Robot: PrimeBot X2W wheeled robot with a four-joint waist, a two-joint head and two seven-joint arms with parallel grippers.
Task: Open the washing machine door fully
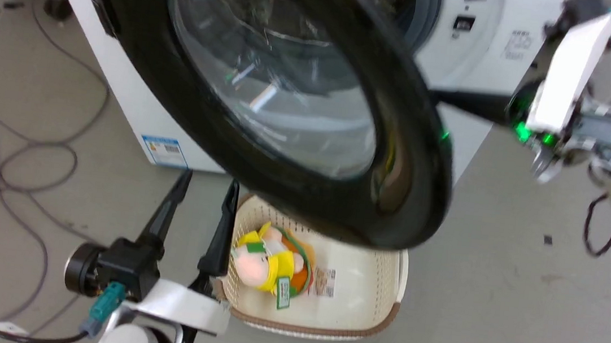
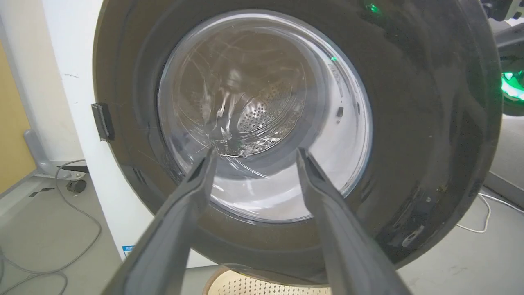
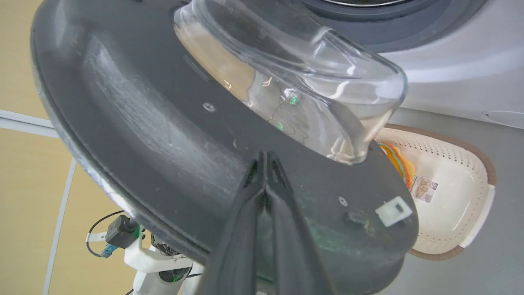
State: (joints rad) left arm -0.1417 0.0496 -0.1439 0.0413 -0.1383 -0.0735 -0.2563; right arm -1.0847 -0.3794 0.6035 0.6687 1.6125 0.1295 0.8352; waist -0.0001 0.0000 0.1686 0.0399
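Partly open, the washing machine door (image 1: 399,147) faces the left gripper (image 1: 210,178), whose fingers spread wide and empty. Right gripper (image 3: 266,155) fingers press together at its matte back.

Left fingers (image 1: 163,214) point forward, spread apart; right fingers (image 3: 243,229) lie pressed together, tips seemingly touching.

The head view looks down on the door (image 1: 269,82), the left wrist view closely faces its front, the right wrist view its back; all share door and basket (image 1: 361,291).
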